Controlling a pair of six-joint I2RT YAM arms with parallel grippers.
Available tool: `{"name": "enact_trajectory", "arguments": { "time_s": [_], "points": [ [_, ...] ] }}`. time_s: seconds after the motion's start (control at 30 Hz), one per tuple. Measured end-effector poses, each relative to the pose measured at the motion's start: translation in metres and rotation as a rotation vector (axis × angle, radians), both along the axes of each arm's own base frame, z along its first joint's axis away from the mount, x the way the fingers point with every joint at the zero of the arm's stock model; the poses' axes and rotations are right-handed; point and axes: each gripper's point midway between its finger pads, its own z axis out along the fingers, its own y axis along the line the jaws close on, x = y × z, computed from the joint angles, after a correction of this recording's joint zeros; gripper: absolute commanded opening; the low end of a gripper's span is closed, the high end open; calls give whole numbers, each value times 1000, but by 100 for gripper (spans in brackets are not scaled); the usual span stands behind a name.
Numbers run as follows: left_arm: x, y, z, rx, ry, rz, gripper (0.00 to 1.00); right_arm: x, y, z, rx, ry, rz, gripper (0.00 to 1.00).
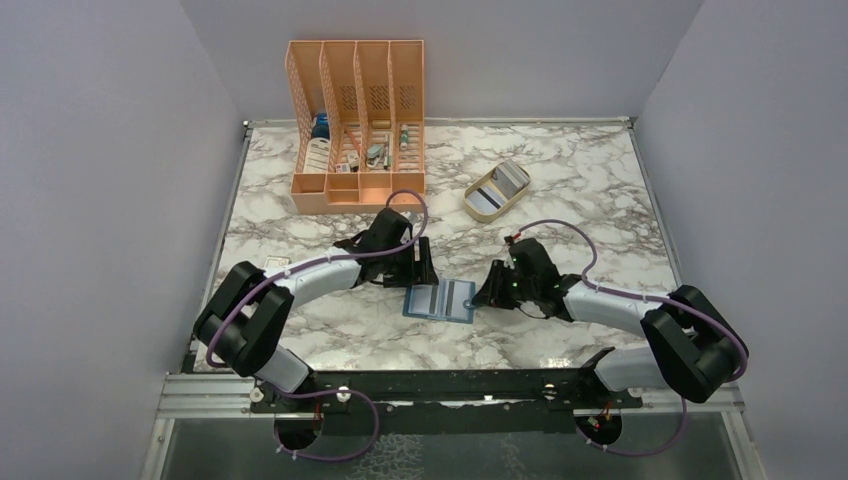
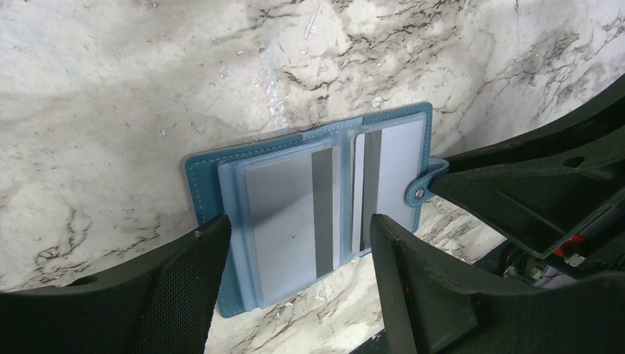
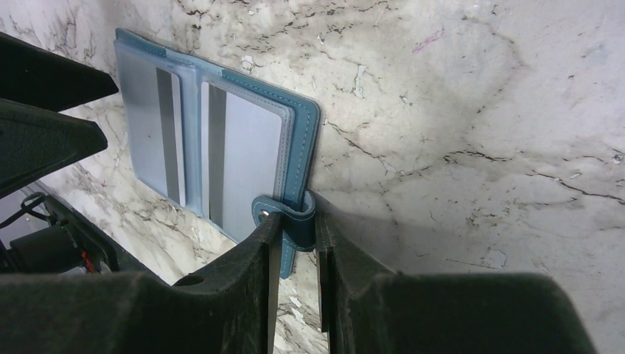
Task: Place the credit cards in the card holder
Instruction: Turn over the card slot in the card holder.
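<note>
A: Why does the right gripper (image 3: 296, 221) pinch the card holder (image 3: 304, 133) by its strap tab (image 3: 284, 212)?
B: Likely to pin it open; 2 credit cards (image 2: 280, 199) lie sleeved beyond the left gripper's (image 2: 296, 225) wide, empty fingers.

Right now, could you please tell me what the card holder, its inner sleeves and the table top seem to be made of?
The card holder: likely faux leather, matte teal, stitched along its edge. Its inner sleeves: translucent plastic, frosted, cards showing through. The table top: marble-look, grey veins, faint sheen; stone or laminate, unclear.
</note>
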Motion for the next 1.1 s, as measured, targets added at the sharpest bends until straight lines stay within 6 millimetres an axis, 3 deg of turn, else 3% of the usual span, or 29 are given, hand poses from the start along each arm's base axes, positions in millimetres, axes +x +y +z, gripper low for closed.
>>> {"name": "enact_trajectory", "arguments": {
  "time_s": [0.23,0.7,0.97,1.1],
  "points": [
    [-7,2,-10,-26,18,-8,72,0,0,0,1,-1,-1,23],
    [-8,-2,-6,-63,27,-3,72,0,0,0,1,-2,1,23],
    [-7,3,17,-73,-16,18,72,1,0,0,0,-4,3,23],
    [-6,1,17,-77,-15,16,72,1,0,0,0,-5,3,23]
  ]
}}
